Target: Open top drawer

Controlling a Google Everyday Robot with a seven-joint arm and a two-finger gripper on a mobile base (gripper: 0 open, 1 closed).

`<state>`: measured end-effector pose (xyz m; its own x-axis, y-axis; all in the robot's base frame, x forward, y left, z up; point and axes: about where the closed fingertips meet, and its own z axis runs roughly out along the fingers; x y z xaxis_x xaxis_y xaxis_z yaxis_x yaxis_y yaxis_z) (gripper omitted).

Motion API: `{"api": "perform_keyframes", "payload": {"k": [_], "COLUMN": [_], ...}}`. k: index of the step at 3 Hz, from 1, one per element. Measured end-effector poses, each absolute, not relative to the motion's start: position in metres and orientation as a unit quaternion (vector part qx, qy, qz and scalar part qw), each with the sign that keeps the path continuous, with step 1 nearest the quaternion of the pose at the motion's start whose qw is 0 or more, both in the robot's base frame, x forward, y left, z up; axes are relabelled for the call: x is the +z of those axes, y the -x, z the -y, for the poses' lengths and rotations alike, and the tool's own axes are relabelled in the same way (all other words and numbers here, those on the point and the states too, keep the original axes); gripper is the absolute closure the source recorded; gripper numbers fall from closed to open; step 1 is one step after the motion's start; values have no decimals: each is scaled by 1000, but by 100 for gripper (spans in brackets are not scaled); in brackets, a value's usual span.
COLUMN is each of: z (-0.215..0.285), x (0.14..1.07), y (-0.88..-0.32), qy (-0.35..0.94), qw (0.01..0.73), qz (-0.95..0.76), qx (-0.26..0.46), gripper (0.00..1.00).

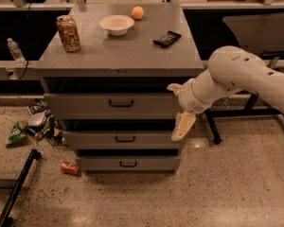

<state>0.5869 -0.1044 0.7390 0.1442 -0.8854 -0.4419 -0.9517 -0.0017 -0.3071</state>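
So the whole thing comes down to the sideways gap. The gripper (173, 111) sits off the right end of the top drawer (85, 107), right by the corner of its front, while the handle (121, 103) is at the middle of that front, well over toward the left side of the picture. The height looks about right already. The upper finger (173, 87) is just above the drawer's top edge and the lower one (183, 126) hangs down past its bottom edge, so the jaws are spread wide with nothing between them.

The handle is a small dark bar lying flat, with its long axis running side to side along the front. My guess is the gripper has to slide across the front toward the centre and then close over the bar from above and below, which fits how the fingers are stacked now.

The drawer looks shut or close to it, sitting directly under the cabinet top (118, 56), with the two shorter drawers (125, 139) below. One arm only, so no choice there.
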Motion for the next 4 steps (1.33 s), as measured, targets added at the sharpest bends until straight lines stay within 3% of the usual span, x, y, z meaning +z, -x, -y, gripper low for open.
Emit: {"api": "perform_keyframes", "payload": {"k": [4], "z": [101], "x": [684], "y": [-680], "qy": [715], "qw": [252], "qz": [-648], "qx": [75], "gripper": [0]}}
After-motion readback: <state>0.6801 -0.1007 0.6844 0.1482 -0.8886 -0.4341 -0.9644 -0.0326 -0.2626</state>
